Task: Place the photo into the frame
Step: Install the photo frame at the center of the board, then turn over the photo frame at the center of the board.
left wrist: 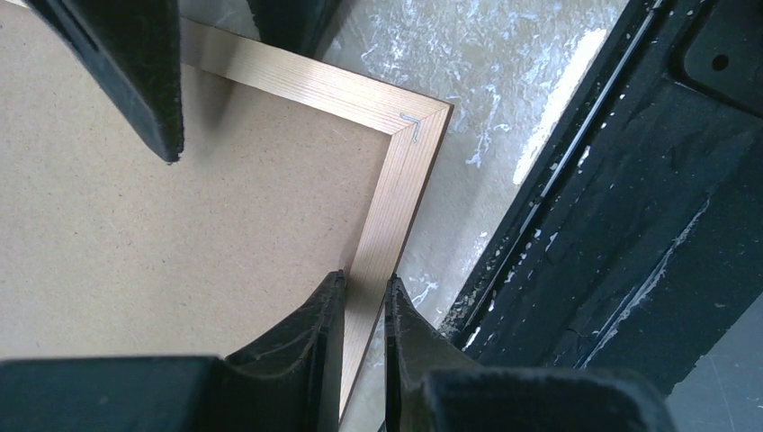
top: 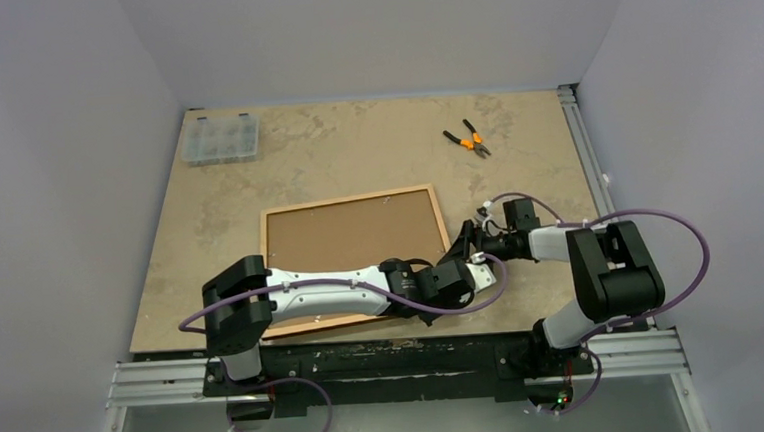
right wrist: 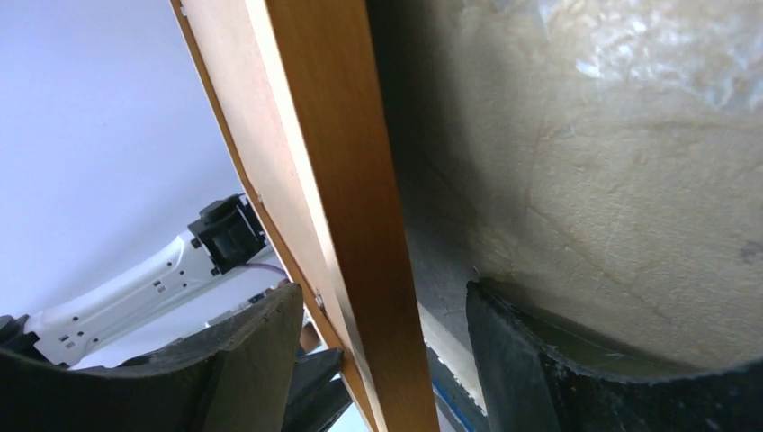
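The frame (top: 347, 199) is held up off the table at its near right side, with its brown hardboard backing panel (top: 354, 233) facing up. The photo is hidden. My left gripper (top: 459, 276) is at the frame's near right corner. In the left wrist view its jaws (left wrist: 364, 283) are closed on the narrow wood moulding (left wrist: 405, 171), one finger on the backing (left wrist: 180, 234), one outside. My right gripper (top: 471, 237) is at the frame's right edge. In the right wrist view it (right wrist: 382, 301) is open, with the frame's edge (right wrist: 333, 135) standing between the wide-apart fingers, touching neither that I can see.
Orange-handled pliers (top: 467, 139) lie at the back right. A clear compartment box (top: 219, 139) sits at the back left. A metal rail (top: 583, 154) runs along the table's right side. The black base rail (left wrist: 630, 180) lies just beyond the frame's near corner.
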